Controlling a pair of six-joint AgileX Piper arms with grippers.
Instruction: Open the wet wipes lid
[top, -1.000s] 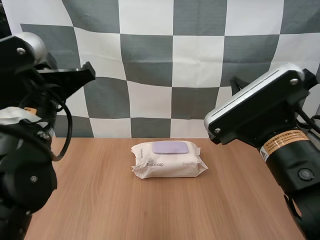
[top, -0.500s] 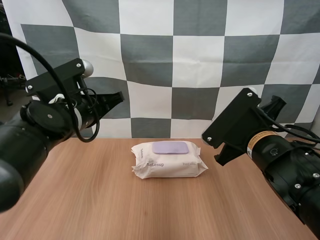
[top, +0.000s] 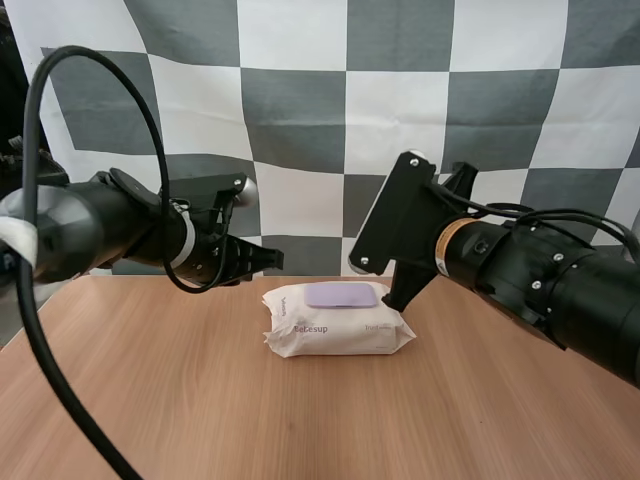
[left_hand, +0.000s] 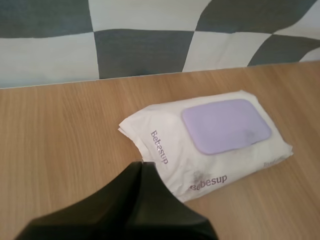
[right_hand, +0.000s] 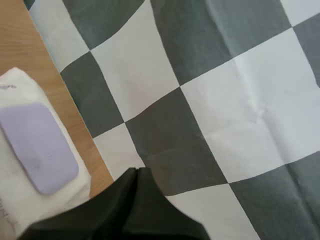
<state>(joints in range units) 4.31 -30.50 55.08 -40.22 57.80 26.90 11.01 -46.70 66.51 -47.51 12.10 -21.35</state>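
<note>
Robot test bench, probably within a laboratory: a left arm (top: 110, 232) and a right arm (top: 530, 275) are extended over a plain wooden table (top: 200, 400) bearing one pack of wet wipes (top: 335, 325).

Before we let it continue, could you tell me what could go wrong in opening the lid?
1. The lid lies flat and shut; the left end effector and the right end effector are shut too, so a tip may slide off it.
2. Nothing pins the pack to the table, so prying may lift or shove it.
</note>
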